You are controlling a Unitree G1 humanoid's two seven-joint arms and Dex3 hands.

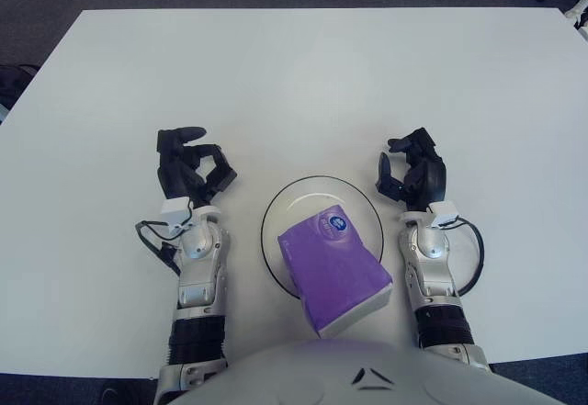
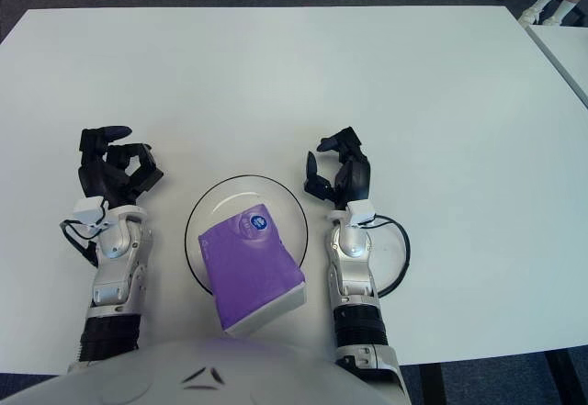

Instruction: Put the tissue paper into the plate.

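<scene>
We see a white table filling most of the frame, with dark floor along the upper edge. Low in the centre sits a clear plate, and the purple tissue pack lies in it, tilted, its lower right corner reaching out past the plate's near rim toward the bottom of the frame. A round label shows on the pack's upper end.

Our left hand shows left of the plate, well apart from it, in the lower left part of the frame. Its fingers are loosely curled, with nothing between them; one finger points out toward the right. We cannot tell whether the hand touches the table.

Our right hand shows just right of the plate, close to its rim but not on it. Its fingers are also loosely bent and grasp nothing. A black cable loops on the table beside the right forearm, toward the lower right.

Neither hand touches the pack.
</scene>
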